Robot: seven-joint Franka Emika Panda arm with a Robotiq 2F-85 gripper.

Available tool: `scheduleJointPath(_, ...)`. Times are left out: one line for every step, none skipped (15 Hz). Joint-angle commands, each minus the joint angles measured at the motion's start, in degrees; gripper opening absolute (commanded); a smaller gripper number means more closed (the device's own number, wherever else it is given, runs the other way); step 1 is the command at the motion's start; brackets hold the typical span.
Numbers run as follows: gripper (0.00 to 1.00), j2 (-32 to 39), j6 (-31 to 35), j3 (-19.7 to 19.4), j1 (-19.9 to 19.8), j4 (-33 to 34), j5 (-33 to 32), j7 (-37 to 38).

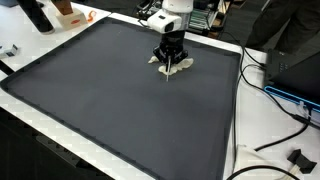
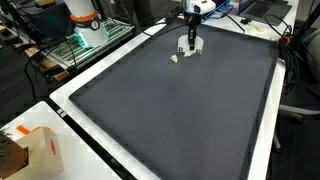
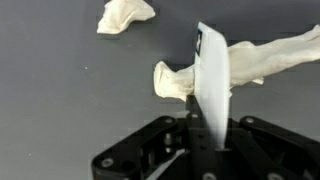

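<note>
**A:** Where's the white flat piece point(image 3: 212, 80)?

**B:** Ctr of the wrist view, standing on edge. It runs from the tool point(image 3: 205, 135) at the bottom up toward the top. Fingers are closed narrow on its lower end, so it's held, not loose.

**A:** What's under it?

**B:** Its far end is over a long crumpled lump point(image 3: 255, 55), white, stretching from ctr to the right edge. Touching or just above it, can't tell. A small scrap point(image 3: 125, 15) lies apart, upper left.

**A:** And further out?

**B:** In both exterior views the tool is near top ctr, pointing down at the dark mat point(image 1: 120, 100), w/ white bits at its tip. The mat covers most of the surface point(image 1: 252, 112), and only a white rim shows. In an exterior view a carton point(image 2: 40, 150) sits lower left, well apart.

**A:** Which step, then?

**B:** My read: the grasp is done and the piece is being worked at the lump. It's a hold-and-contact phase, not a reach.

**A:** What does the next move need?

**B:** Imo a firm grip, so the thin piece doesn't twist btw the fingers. Also slow travel, w/ the edge kept square to the lump. The lump looks soft and light, so it may slide on the mat or cling to the edge.
</note>
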Motion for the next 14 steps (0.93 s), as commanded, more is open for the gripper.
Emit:
scheduleJointPath(0.01, -2.95, -0.38, -1.64, 1.5, -5.78, -1.5, 2.95)
scheduleJointPath(0.01, -3.79, -0.01, -1.75, 1.66, -6.85, -1.63, 3.43)
scheduleJointPath(0.01, -4.83, 0.26, -1.9, 1.94, -8.18, -1.98, 4.03)
scheduleJointPath(0.01, -5.66, 0.32, -1.99, 2.12, -9.22, -2.14, 4.72)
scheduleJointPath(0.01, -6.54, 0.22, -2.16, 2.37, -10.31, -2.48, 5.45)
scheduleJointPath(0.01, -7.34, 0.23, -1.89, 2.32, -11.38, -2.3, 5.68)
scheduleJointPath(0.01, -7.82, 0.13, -1.82, 2.37, -12.12, -2.42, 6.22)
scheduleJointPath(0.01, -8.04, 0.11, -1.69, 2.26, -12.54, -2.46, 6.38)
scheduleJointPath(0.01, -7.96, 0.27, -1.45, 2.04, -12.69, -2.24, 6.38)
scheduleJointPath(0.01, -7.76, 0.7, -1.22, 1.85, -12.7, -2.07, 6.06)
scheduleJointPath(0.01, -7.31, 1.42, -1.4, 1.9, -12.31, -2.6, 6.3)
scheduleJointPath(0.01, -6.41, 2.8, -1.43, 1.83, -11.53, -2.63, 6.27)
scheduleJointPath(0.01, -5.82, 3.69, -1.71, 2.02, -10.89, -3.09, 6.59)
scheduleJointPath(0.01, -5.16, 4.85, -1.8, 2.03, -10.13, -3.06, 6.41)
